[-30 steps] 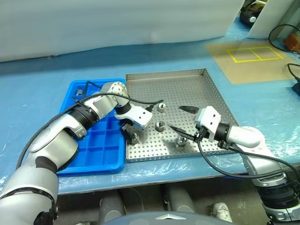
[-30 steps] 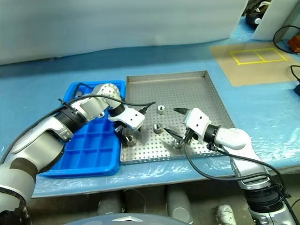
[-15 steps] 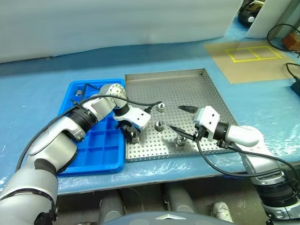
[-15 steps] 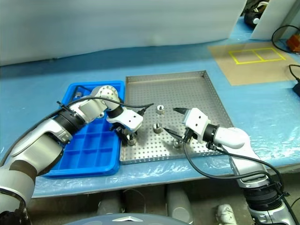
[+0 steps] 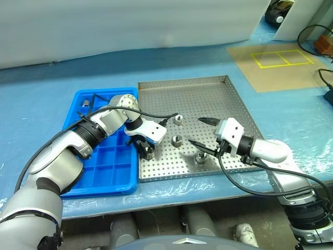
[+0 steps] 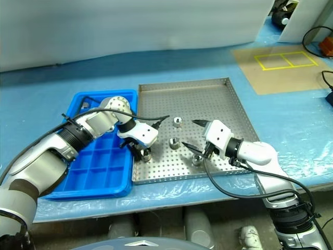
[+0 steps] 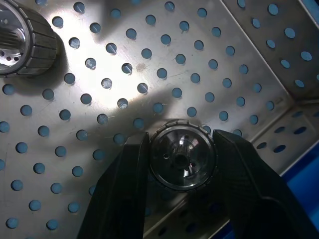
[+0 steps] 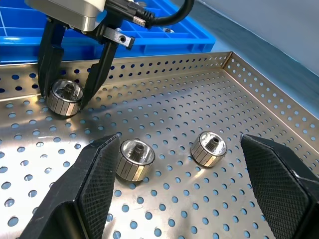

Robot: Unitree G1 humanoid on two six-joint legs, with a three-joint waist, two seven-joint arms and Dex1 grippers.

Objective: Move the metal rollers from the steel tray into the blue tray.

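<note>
The steel tray (image 5: pixel 208 101) lies at the table's middle, with the blue tray (image 5: pixel 104 166) against its left side. My left gripper (image 5: pixel 148 151) points down at the steel tray's near left corner. Its two black fingers (image 7: pixel 124 184) press both sides of a metal roller (image 7: pixel 183 160) that stands on the perforated floor. Three more rollers stand loose in the steel tray (image 5: pixel 178 119), (image 5: pixel 177 139), (image 5: pixel 201 157). My right gripper (image 5: pixel 196 131) hovers open above the nearest loose roller (image 8: pixel 135 158), holding nothing.
A brown board with yellow tape squares (image 5: pixel 278 60) lies at the back right. Black cables (image 5: pixel 325 78) run along the right edge. The blue-covered table (image 5: pixel 47 94) extends around both trays. The steel tray's far half is bare.
The left gripper's fingers have closed in onto the roller at the tray's near left corner. Both arms have stayed in place, and the right gripper is unchanged.
</note>
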